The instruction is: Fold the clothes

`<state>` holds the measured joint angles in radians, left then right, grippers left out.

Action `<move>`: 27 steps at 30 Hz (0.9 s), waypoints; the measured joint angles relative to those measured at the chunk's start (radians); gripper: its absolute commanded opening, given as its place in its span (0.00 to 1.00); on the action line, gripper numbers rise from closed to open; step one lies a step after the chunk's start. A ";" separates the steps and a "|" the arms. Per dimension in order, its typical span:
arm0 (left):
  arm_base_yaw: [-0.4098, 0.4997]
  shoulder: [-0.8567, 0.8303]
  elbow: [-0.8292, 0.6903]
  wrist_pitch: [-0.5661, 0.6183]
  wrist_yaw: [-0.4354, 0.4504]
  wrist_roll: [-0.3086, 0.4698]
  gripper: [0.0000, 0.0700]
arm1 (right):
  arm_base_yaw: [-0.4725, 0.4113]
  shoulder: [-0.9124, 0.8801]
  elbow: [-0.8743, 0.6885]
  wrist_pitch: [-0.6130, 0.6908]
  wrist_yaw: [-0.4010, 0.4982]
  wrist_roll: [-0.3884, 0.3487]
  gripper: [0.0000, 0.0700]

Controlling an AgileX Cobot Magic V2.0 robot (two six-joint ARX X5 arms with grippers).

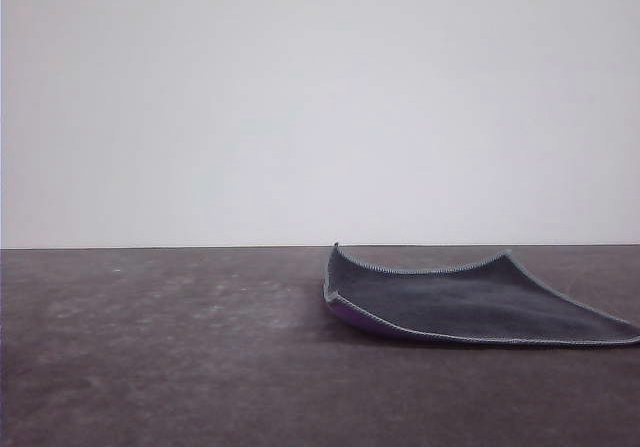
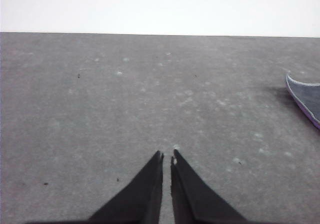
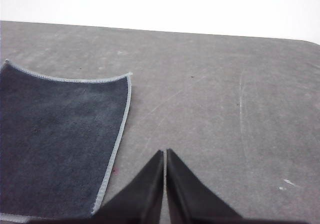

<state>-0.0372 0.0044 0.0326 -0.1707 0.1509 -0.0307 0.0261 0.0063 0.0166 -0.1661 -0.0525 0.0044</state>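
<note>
The cloth point(image 1: 470, 302) lies unfolded on the dark, scuffed surface point(image 1: 160, 347), right of centre in the front view, its dark grey side up. A light-grey stitched edge runs all round it, and a thin strip of purple shows beneath the near-left edge, where the fabric lifts a little off the surface. Its two far corners curl slightly upward, the far edge sagging between them. From the front it reads as wider than deep, stretching left to right with its near-right corner reaching the picture's edge (though the low camera angle foreshortens it, so a true long axis cannot be told). Its edges sit roughly square to the robot, one side facing it.

The left gripper point(image 2: 167, 156) hovers over bare surface, its black fingers nearly together with only a narrow slit between the tips, holding nothing; a corner of the cloth point(image 2: 307, 98) shows well off to the side. The right gripper point(image 3: 165, 153) is likewise closed, tips touching or nearly so, empty, and sits just beside the cloth's point(image 3: 55, 139) stitched side edge without touching it.
</note>
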 measured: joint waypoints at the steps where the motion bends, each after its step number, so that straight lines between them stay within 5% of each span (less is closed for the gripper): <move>1: 0.000 0.000 0.000 0.000 0.000 0.000 0.03 | 0.000 0.000 0.000 0.000 0.000 0.000 0.01; 20: 0.000 0.000 0.000 0.000 0.000 -0.043 0.03 | 0.000 0.000 -0.001 0.074 0.000 0.004 0.01; 27: 0.000 0.024 0.010 -0.007 -0.047 -0.112 0.03 | 0.000 0.008 0.003 0.058 0.048 0.108 0.01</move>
<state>-0.0376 0.0287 0.0427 -0.1780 0.1040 -0.1422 0.0261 0.0145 0.0197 -0.1079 -0.0044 0.1126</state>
